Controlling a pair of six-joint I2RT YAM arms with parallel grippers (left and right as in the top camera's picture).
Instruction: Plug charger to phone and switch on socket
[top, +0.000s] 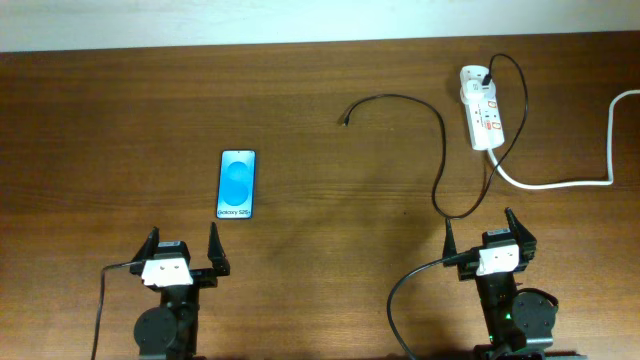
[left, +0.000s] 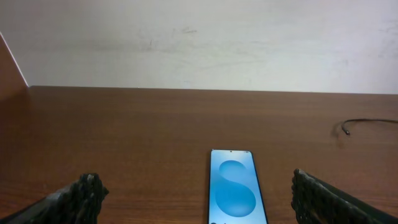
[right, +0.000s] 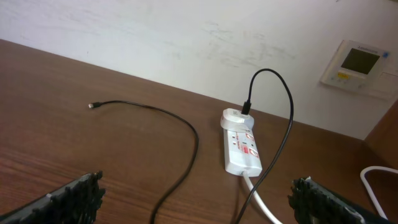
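Observation:
The phone (top: 237, 184) lies flat on the table at the left, blue screen up; it also shows in the left wrist view (left: 235, 186). The socket (top: 481, 108) is a white power strip at the back right, also in the right wrist view (right: 239, 144). The charger (top: 438, 150) is plugged into the strip's far end and loops over the table, its connector tip (top: 342, 123) lying loose at centre back. The charger also shows in the right wrist view (right: 186, 155). My left gripper (top: 183, 247) is open and empty just short of the phone. My right gripper (top: 487, 232) is open and empty in front of the socket.
The strip's thick white cord (top: 560, 183) runs right and up off the table edge. A white wall panel (right: 359, 64) hangs behind the table. A light wall borders the table's far edge.

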